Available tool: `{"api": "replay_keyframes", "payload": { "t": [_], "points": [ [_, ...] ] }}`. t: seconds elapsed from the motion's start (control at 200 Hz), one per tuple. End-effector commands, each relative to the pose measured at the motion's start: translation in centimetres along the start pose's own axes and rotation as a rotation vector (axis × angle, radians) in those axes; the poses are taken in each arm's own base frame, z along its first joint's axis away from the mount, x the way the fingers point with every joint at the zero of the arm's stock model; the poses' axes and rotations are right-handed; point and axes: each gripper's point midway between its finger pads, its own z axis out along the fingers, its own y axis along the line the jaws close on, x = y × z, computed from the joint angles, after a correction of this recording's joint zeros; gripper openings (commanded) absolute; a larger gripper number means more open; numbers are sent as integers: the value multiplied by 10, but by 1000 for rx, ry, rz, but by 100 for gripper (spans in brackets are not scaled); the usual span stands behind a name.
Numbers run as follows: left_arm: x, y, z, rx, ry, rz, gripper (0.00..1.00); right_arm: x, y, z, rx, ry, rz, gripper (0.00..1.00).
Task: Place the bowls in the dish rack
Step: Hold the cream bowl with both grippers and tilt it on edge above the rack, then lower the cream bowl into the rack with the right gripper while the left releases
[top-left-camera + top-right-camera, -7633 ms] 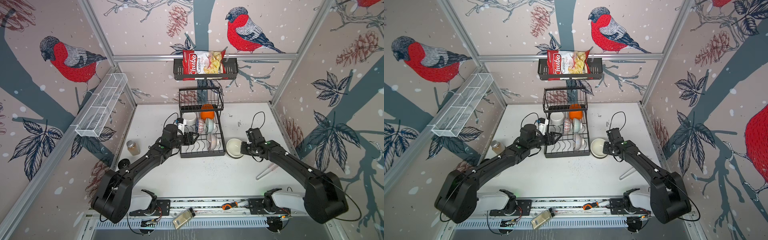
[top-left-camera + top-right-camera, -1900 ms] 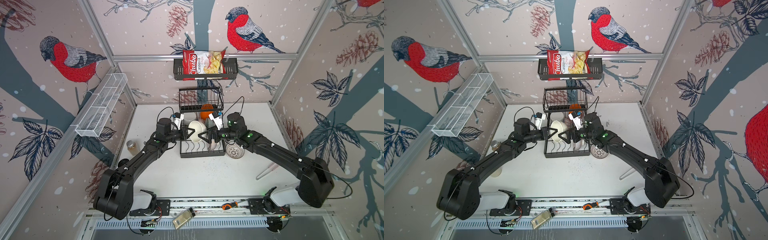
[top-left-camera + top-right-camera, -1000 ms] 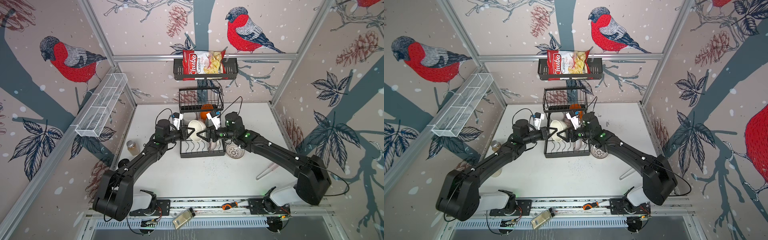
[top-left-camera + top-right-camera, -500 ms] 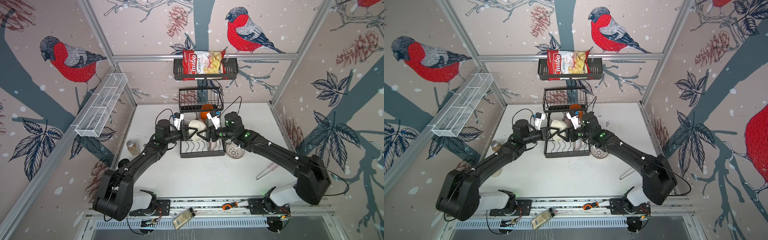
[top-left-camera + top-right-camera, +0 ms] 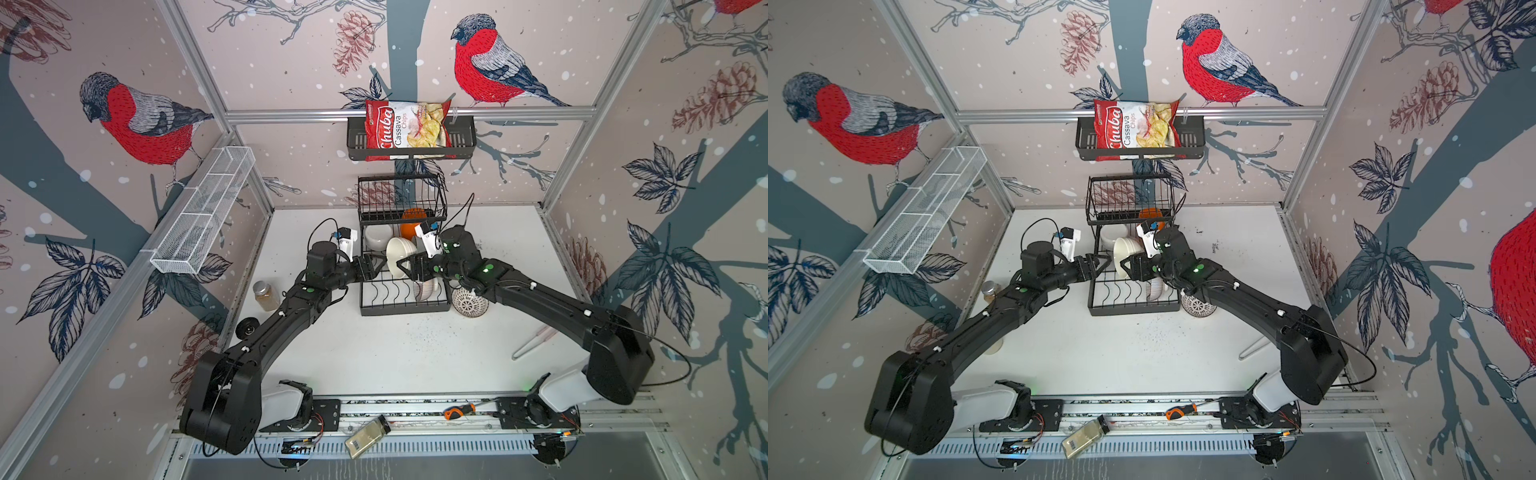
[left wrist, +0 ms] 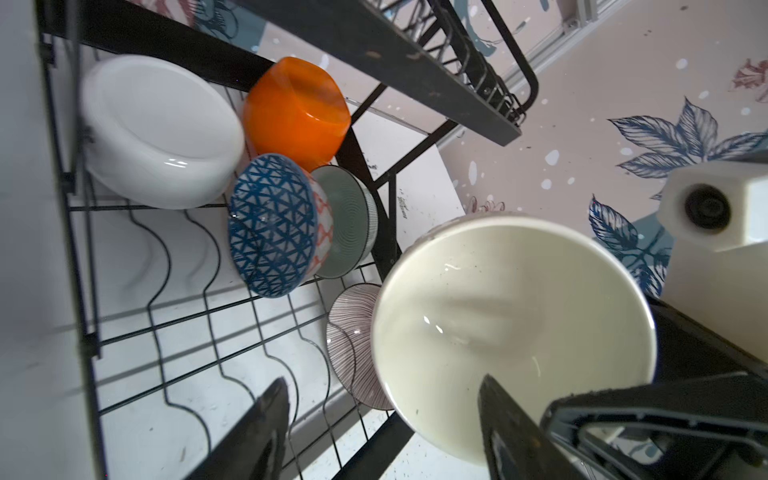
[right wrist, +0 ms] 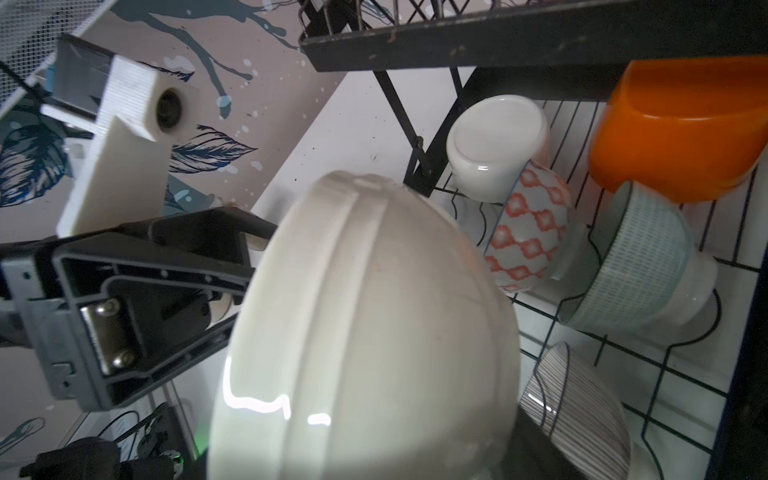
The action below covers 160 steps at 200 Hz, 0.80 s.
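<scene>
In both top views the cream bowl (image 5: 400,254) hangs on its side over the lower grid of the dish rack (image 5: 405,309), its mouth toward the left hand (image 5: 379,264) and its base toward the right hand (image 5: 405,266). A patterned bowl (image 5: 469,302) stands upright on the table (image 5: 415,357) just beside the rack. The left wrist view shows the left hand open, its fingers (image 6: 266,419) spread and gripping nothing. Free wavy slots lie below it, and a blue bowl (image 6: 270,224) and a striped bowl (image 6: 349,332) stand in the rack. In the right wrist view the cream bowl's outside fills the middle of the frame and hides much of the right hand's fingers, which seem clasped wide around its body. The step looks like seating this bowl. Next the left hand should back away while the right lowers the bowl rim-first into a free slot, clear of the striped bowl.
</scene>
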Motion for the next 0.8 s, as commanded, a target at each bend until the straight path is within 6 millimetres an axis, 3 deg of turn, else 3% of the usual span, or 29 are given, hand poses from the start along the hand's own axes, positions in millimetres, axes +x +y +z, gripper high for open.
{"api": "replay_keyframes", "payload": {
  "t": [0.0,0.265,0.795],
  "points": [
    [-5,21,-8,-118,-47,7,73,-12,-6,4,96,-46,-23,57],
    [-8,46,-24,-247,-106,-26,75,-2,-8,31,237,-19,-46,56],
    [-5,59,-39,-307,-133,-31,75,-5,-8,81,340,-28,-56,58]
  ]
}}
